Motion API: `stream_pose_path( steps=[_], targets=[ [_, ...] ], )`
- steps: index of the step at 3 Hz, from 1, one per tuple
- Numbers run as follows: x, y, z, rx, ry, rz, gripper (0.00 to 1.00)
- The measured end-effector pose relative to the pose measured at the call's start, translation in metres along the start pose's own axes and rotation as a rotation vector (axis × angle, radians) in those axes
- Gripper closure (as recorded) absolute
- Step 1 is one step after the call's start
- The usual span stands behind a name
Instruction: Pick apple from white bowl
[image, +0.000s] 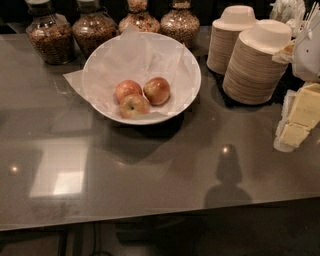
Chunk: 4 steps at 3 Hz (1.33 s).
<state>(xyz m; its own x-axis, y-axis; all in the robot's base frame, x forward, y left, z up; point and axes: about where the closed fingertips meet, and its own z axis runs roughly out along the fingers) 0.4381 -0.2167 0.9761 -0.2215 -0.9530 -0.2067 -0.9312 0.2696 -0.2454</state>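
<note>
The white bowl (193, 75), wide and lined with crinkled white paper, stands at the back middle of the grey table. Three apples lie in it. The apple (157, 90), deep red with yellowish patches, is on the right. A paler pinkish-red apple (127, 89) is on the left and a yellower apple (133, 106) with a stem dimple is in front. My gripper (296, 122) is at the right edge, well to the right of the bowl and above the table. Its cream fingers (305, 107) stand apart and hold nothing.
Two tall stacks of small paper bowls (252, 62) stand right of the white bowl, close to my gripper. Several glass jars of grain (50, 37) line the back edge. The table's front edge (150, 217) runs along the bottom.
</note>
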Motion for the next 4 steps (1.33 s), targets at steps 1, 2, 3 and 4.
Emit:
stream_pose_path(
  steps=[1,2,3,4],
  targets=[
    [0.000,0.000,0.000,0.000,0.000,0.000,0.00],
    [-0.038,-0.003,0.016,-0.013,-0.029,-0.037,0.00],
    [-0.094,-0.008,0.036,-0.028,-0.088,-0.096,0.00],
    [-0.151,-0.013,0.054,-0.049,-0.167,-0.162,0.00]
  ],
)
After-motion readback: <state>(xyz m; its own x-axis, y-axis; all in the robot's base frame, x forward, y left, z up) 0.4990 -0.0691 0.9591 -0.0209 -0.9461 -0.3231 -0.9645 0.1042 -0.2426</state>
